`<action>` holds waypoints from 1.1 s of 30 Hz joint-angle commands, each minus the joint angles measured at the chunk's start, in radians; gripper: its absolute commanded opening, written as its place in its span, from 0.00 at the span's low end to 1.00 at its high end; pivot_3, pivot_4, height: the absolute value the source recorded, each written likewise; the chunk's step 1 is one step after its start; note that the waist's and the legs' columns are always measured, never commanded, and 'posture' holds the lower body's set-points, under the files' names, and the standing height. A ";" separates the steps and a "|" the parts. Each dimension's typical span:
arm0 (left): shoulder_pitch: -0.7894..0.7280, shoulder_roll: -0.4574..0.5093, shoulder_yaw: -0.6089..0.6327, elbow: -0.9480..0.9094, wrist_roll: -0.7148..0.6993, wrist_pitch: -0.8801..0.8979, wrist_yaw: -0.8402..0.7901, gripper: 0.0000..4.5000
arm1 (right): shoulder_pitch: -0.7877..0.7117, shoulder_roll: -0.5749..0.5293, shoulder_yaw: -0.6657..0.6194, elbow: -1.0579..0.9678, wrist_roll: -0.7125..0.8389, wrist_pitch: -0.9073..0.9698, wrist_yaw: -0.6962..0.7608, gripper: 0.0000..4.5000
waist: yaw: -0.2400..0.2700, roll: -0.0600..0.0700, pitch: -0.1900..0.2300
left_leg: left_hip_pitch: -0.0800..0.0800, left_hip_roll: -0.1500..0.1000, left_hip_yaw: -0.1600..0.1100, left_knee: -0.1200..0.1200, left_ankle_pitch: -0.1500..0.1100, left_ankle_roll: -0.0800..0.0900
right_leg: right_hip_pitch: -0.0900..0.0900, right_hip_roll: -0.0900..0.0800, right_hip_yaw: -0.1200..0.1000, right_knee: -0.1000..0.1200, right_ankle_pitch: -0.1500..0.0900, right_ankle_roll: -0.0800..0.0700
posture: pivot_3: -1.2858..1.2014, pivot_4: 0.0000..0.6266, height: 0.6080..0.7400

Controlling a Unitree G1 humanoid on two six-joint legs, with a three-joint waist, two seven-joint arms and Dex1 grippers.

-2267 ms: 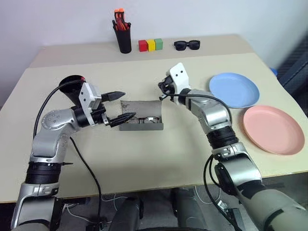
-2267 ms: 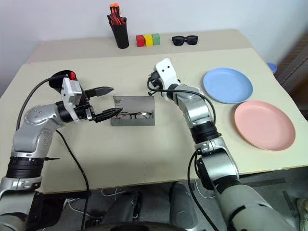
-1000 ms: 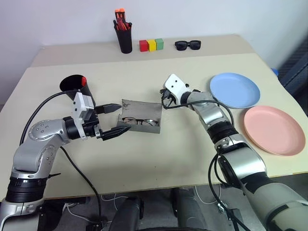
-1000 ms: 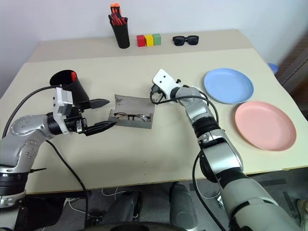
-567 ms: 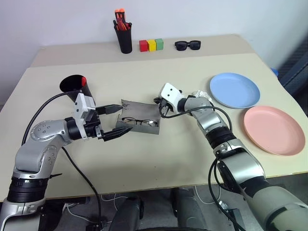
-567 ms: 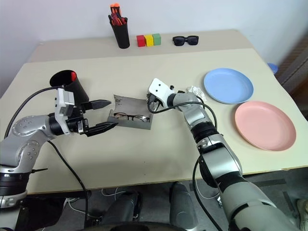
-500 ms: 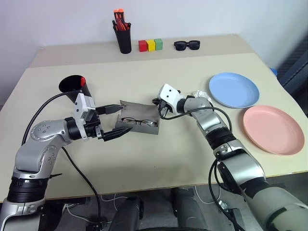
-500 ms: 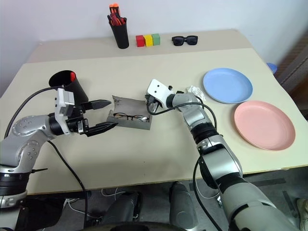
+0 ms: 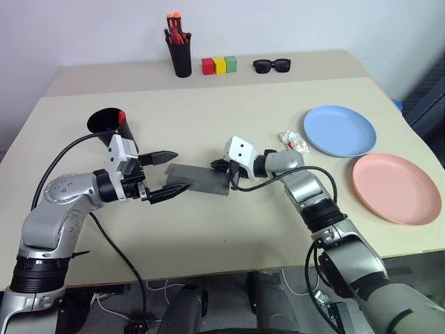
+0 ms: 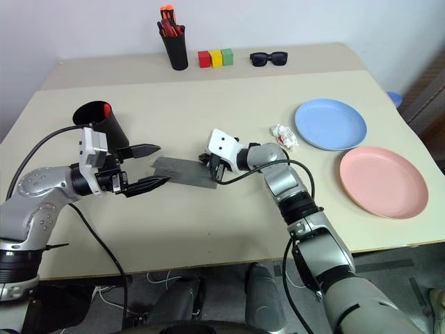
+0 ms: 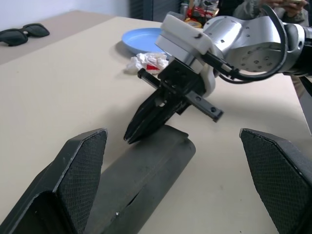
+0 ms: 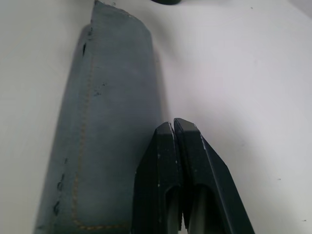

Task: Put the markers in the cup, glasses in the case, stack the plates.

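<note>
The right pincer (image 9: 224,168), fingers pressed together, rests its tips on the closed grey case (image 9: 198,179) at mid-bench (image 9: 229,229). At the case's 9 o'clock the left pincer (image 9: 174,173) gapes wide, empty. The cup (image 9: 108,125) stands at its 10 o'clock.

Grey case (image 10: 182,172) with tan stitching on beige tabletop (image 10: 208,223). Light blue plate (image 10: 331,124), salmon pink plate (image 10: 383,181), black cup (image 10: 99,122). Red, yellow, green blocks (image 10: 214,58); black sunglasses (image 10: 268,58).

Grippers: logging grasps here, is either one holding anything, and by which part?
Nothing held. Right gripper is shut, tips on the closed case; left gripper open.
</note>
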 commanded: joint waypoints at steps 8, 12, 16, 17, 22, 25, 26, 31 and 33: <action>-0.013 -0.008 0.018 -0.005 0.032 -0.066 0.029 1.00 | 0.002 -0.020 -0.228 -0.183 0.227 0.288 -0.071 0.19 | 0.006 0.000 0.000 | 0.000 0.000 0.000 0.000 0.000 0.000 | 0.000 0.000 0.000 0.000 0.000 0.000 | 0.52 0.24 1.00; -0.008 -0.006 0.015 0.001 0.040 -0.086 0.024 1.00 | 0.070 -0.134 -0.377 -0.344 0.306 0.456 -0.127 0.63 | 0.015 0.000 0.000 | -0.001 0.000 0.000 0.000 0.000 0.000 | 0.000 -0.001 0.000 -0.001 0.000 0.000 | 0.52 0.24 1.00; -0.017 -0.007 0.017 0.023 0.040 -0.106 0.007 1.00 | 0.186 -0.298 -0.453 -0.492 0.334 0.600 -0.144 0.99 | 0.033 0.000 0.000 | -0.001 0.000 0.000 0.000 -0.001 0.001 | 0.001 -0.001 0.000 -0.002 0.000 0.000 | 0.52 0.24 1.00; -0.023 -0.007 0.016 0.038 0.037 -0.113 -0.007 1.00 | 0.228 -0.353 -0.483 -0.530 0.333 0.641 -0.147 0.99 | 0.033 0.000 0.000 | -0.001 0.000 0.001 0.001 -0.001 0.001 | 0.001 -0.001 0.000 -0.002 0.000 0.000 | 0.52 0.24 1.00; -0.076 -0.023 -0.014 0.109 0.046 -0.147 -0.053 1.00 | 0.373 -0.511 -0.587 -0.643 0.329 0.803 -0.215 0.99 | 0.031 0.000 0.000 | 0.000 0.000 0.002 0.002 -0.001 0.001 | 0.003 -0.001 0.000 -0.002 0.000 0.000 | 0.52 0.24 1.00; -0.113 -0.038 -0.033 0.145 0.054 -0.162 -0.075 1.00 | 0.488 -0.581 -0.635 -0.700 0.312 0.853 -0.240 0.99 | 0.034 -0.001 0.000 | 0.001 0.000 0.002 0.002 -0.001 0.001 | 0.004 -0.001 0.000 -0.002 0.000 0.000 | 0.52 0.24 1.00; -0.121 -0.040 -0.040 0.155 0.057 -0.167 -0.084 1.00 | 0.525 -0.593 -0.658 -0.717 0.310 0.877 -0.255 0.99 | 0.035 -0.001 0.000 | 0.001 0.000 0.002 0.002 -0.001 0.002 | 0.004 -0.001 0.000 -0.003 0.000 0.000 | 0.52 0.24 1.00; -0.152 -0.044 -0.061 0.203 0.072 -0.189 -0.127 1.00 | 0.650 -0.611 -0.697 -0.788 0.321 1.037 -0.311 0.99 | 0.033 0.000 0.000 | 0.001 0.000 0.003 0.003 -0.001 0.002 | 0.005 -0.001 0.000 -0.003 0.000 0.000 | 0.52 0.24 1.00; -0.165 -0.048 -0.066 0.222 0.078 -0.198 -0.136 1.00 | 0.665 -0.593 -0.700 -0.793 0.323 1.070 -0.340 0.99 | 0.033 0.000 0.000 | 0.001 0.000 0.003 0.003 -0.001 0.002 | 0.005 -0.001 0.000 -0.003 0.000 0.000 | 0.52 0.24 1.00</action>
